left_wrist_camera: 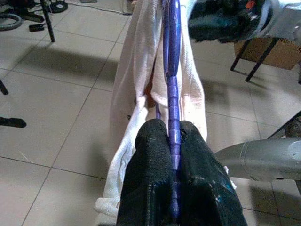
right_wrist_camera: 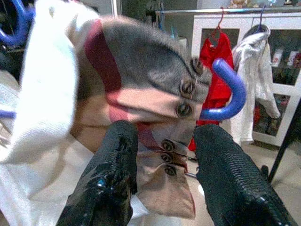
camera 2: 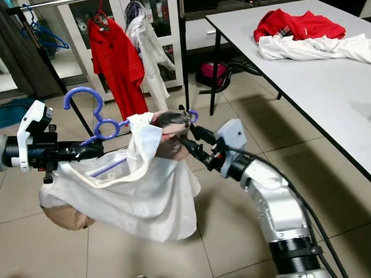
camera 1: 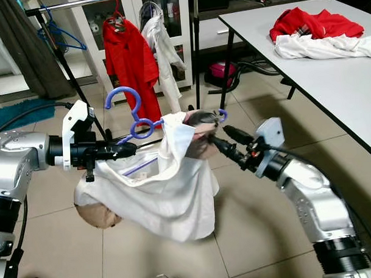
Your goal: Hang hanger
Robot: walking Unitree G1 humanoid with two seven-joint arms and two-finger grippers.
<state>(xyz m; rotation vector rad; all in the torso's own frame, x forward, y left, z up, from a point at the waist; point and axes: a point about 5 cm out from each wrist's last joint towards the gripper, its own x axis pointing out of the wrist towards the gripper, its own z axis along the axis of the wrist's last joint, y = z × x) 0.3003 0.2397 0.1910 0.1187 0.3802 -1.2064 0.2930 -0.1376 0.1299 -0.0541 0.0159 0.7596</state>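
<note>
A purple plastic hanger with a white and tan garment draped over it hangs in mid-air before me. My left gripper is shut on the hanger's shoulder arm, on the left side. The garment's striped, buttoned collar is bunched at the hanger's right end. My right gripper is at that collar, fingers apart with the button placket hanging between them. The clothes rail stands behind at the upper left.
A red shirt and a white garment hang on the rail, with blue hangers further left. The rack's black legs slant to the floor. A white table with red and white clothes stands at the right.
</note>
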